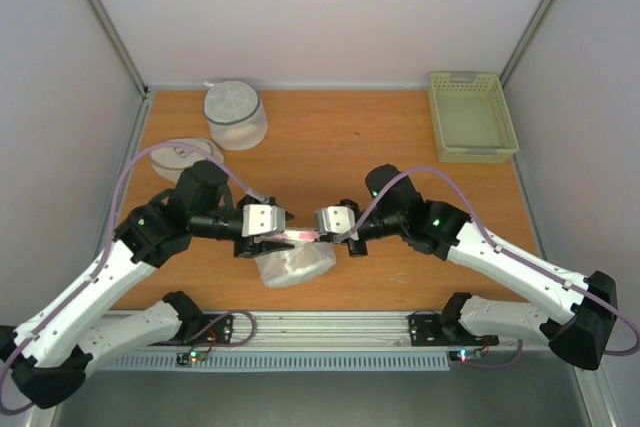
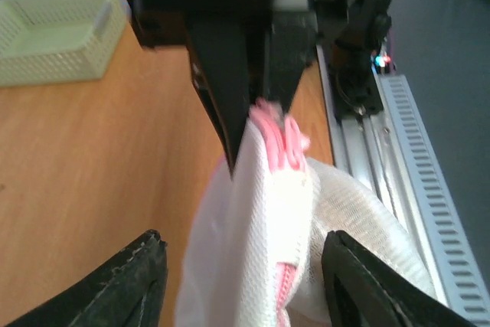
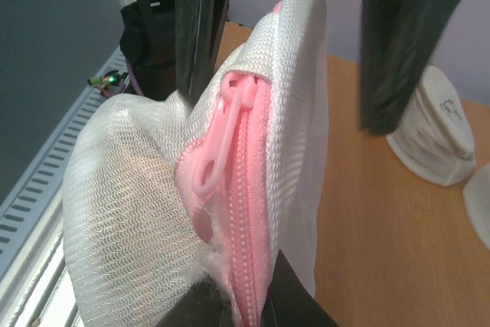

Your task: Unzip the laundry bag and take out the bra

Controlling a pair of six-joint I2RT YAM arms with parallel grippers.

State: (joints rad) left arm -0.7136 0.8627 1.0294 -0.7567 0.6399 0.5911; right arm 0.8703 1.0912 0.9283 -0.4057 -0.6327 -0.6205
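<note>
- Orange wood bench (image 1: 390, 162) walled on three sides; open room mid-bench; green basket (image 1: 472, 117) far right, grey-banded drum (image 1: 236, 115) and flat white bag (image 1: 180, 155) far left.
- At near centre: laundry bag (image 1: 295, 262), pink band (image 1: 300, 235) raised between both arms.
- Clamped on that band: right end effector (image 1: 316, 236); spread apart, straddling the raised fold: left end effector (image 1: 283, 235).
- Right wrist only: pink zipper pull (image 3: 222, 139), teeth meshed below.

Wooden table (image 1: 330, 137), green basket (image 1: 478, 154) at far right corner, white mesh drum (image 1: 235, 115) far left, flatter round bag (image 1: 183, 155) beside it, metal rail (image 1: 330, 325) at near edge.
</note>
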